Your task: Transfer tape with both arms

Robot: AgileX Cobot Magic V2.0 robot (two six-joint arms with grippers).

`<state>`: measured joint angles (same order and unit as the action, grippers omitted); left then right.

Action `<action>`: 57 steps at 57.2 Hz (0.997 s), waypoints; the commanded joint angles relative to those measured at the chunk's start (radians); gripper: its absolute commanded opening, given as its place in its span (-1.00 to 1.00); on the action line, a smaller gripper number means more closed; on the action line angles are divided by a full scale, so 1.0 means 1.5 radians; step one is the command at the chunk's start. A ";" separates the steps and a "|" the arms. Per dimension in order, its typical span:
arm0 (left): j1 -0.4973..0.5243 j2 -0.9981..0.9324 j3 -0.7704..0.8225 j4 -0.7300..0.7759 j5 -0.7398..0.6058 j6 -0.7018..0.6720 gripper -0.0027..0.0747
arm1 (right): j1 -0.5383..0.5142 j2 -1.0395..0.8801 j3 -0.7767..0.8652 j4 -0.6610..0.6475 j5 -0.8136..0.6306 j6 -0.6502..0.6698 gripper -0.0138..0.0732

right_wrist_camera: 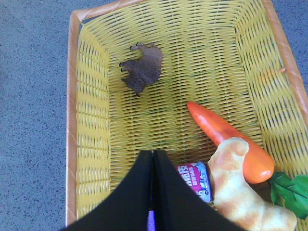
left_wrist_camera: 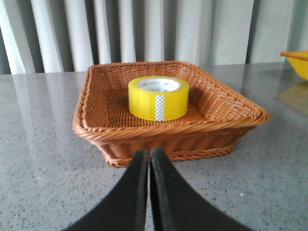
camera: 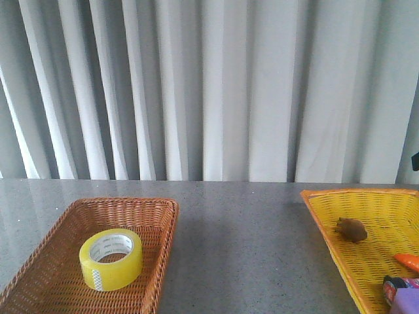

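In the front view, the tape [camera: 111,259] is seen lying flat in the brown basket [camera: 162,226] on the left of the table [camera: 242,242], hole upward, so its sides are open to a grasp; a yellow basket [camera: 327,229] sits on the right. In the left wrist view, the left end effector [left_wrist_camera: 148,154] is held low, just short of the basket's near wall, fingers pressed together, empty. In the right wrist view, the right end effector [right_wrist_camera: 152,155] hangs together over the yellow basket, above a carrot [right_wrist_camera: 226,137] and a brown toy animal [right_wrist_camera: 143,67].
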<state>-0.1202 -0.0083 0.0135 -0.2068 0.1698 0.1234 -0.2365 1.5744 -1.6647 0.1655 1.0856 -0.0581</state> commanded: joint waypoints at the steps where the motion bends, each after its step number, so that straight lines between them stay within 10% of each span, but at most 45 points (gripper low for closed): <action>1: 0.015 -0.013 0.003 0.000 -0.056 -0.008 -0.95 | -0.004 -0.029 -0.016 0.006 -0.029 -0.002 -0.70; 57: 0.080 -0.014 0.003 0.047 -0.025 -0.023 -0.95 | -0.004 -0.029 -0.016 0.006 -0.029 -0.002 -0.70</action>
<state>-0.0035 -0.0096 0.0242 -0.1333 0.1982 0.0976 -0.2365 1.5744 -1.6647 0.1655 1.0856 -0.0581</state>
